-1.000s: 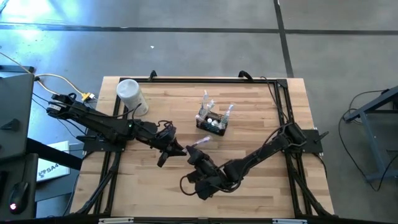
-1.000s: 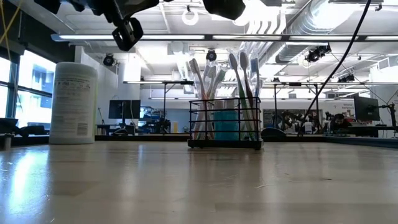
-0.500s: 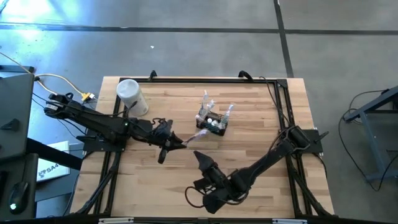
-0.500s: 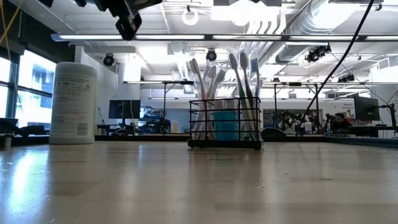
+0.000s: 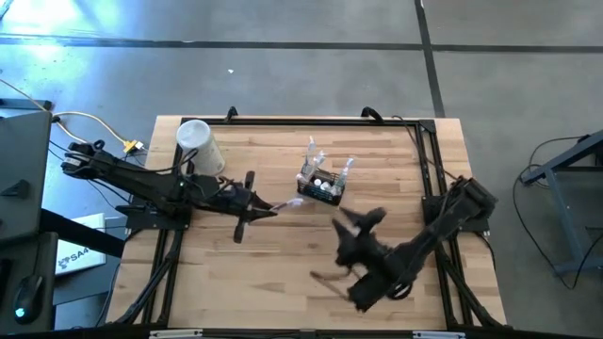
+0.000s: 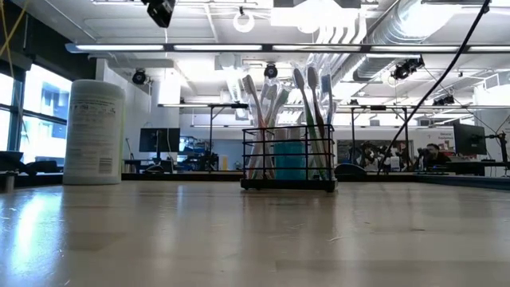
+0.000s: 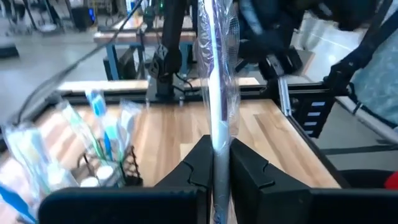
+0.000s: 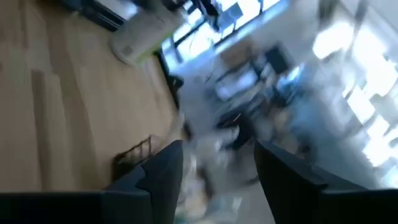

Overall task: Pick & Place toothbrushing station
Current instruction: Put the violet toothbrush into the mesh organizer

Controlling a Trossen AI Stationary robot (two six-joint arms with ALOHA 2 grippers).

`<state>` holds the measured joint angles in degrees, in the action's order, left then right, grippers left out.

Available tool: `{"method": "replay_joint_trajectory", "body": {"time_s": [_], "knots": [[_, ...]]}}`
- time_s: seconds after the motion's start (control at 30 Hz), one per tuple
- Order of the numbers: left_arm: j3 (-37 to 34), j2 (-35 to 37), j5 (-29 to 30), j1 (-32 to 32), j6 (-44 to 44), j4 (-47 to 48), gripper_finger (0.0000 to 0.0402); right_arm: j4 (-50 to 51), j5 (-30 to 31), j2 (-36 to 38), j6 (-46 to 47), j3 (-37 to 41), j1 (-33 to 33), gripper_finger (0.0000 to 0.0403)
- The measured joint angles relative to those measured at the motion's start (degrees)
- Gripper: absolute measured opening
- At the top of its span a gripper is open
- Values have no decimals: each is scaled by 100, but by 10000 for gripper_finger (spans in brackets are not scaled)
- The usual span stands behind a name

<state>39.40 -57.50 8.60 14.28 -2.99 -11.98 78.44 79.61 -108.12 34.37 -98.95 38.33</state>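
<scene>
now the left tool [image 5: 267, 206], clamped on a wrapped toothbrush [image 7: 214, 93], stays near the black mesh caddy [image 5: 320, 191]; next, hand it to the right tool [image 5: 363, 226].

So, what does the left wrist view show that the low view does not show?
Only the left wrist view shows the left gripper shut on a wrapped toothbrush. Only the low view shows the white container standing upright and apart from the caddy. Both show the black wire caddy with toothbrushes standing in it, on the wooden table.

One wire caddy [image 5: 321, 189], one white container [image 5: 200, 146], perhaps six toothbrushes [image 6: 307, 119]
</scene>
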Motion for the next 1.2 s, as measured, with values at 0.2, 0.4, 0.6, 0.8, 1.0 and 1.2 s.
{"method": "replay_joint_trajectory", "body": {"time_s": [0.2, 0.4, 0.6, 0.8, 1.0, 1.2], "knots": [[3, -229, -3, -2, 491, -509, 24, 888, -456, 478, 2372, -5, -397, 189], [0, -343, -26, -4, 536, -519, 24, -760, -1382, 850, 1012, -3, -721, 189], [1, -372, -37, -2, 602, -712, 24, -3472, -3055, 954, -1441, -3, -901, 189], [0, -373, -225, -2, 620, -759, 24, -4769, -3521, 966, -2420, -5, -1028, 189], [0, -373, -255, -2, 728, -801, 24, -5297, -3896, 964, -2716, -5, -1247, 189], [0, -375, -267, 0, 726, -790, 24, -5415, -4180, 964, -2860, -5, -1497, 189]]}}
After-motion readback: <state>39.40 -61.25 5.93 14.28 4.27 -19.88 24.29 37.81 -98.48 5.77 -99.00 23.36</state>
